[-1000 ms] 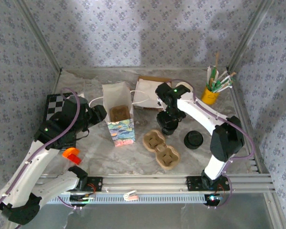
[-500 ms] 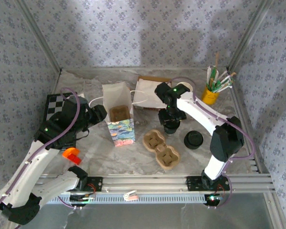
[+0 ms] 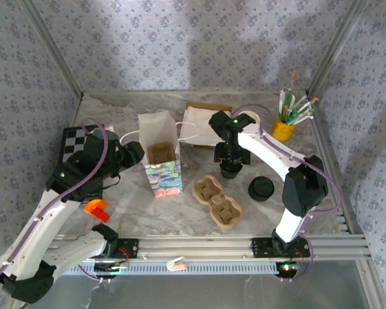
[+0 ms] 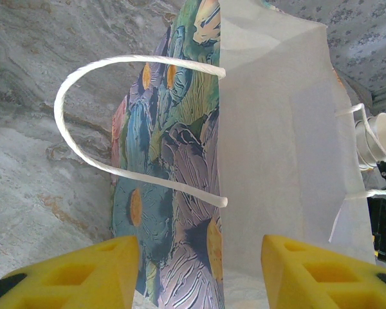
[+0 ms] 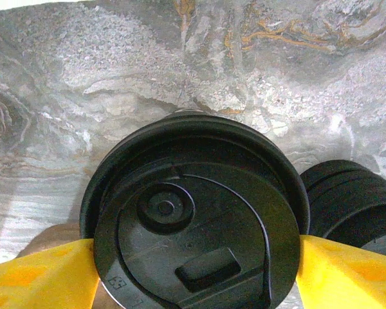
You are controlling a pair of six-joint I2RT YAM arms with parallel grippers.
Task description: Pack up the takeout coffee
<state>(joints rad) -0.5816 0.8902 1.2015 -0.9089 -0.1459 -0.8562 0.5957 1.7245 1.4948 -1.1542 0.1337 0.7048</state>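
We look down on a marbled bench [image 3: 154,215] with two arms reaching in from its near edge. The largest thing on it is a paper bag [image 3: 164,177], standing open left of centre, with white sides and a painted front. The left claw [image 4: 199,273] sits just beside the bag on the side nearer the left edge. Its yellow fingers are about half apart and hold nothing. Near the middle lies a pulp tray [image 3: 217,199] with two empty hollows. Just behind the tray's far end, a little right of centre, is the takeout coffee [image 5: 193,219], a small cup under a round black lid. The right claw [image 5: 193,270] stands directly over it, jaws wide, with one yellow finger pressed to each side of the lid's rim, so the cup is held between them. We cannot tell whether its base rests on the bench. We judge the cup light, with thin paper walls that would crush under a hard squeeze, and the smooth plastic lid could slip or pop off. The stiff band where lid meets rim looks like the safest hold, with the cup kept upright. Smallest is a low black lid piece [image 3: 261,188], near the cup towards the right edge but apart from it.
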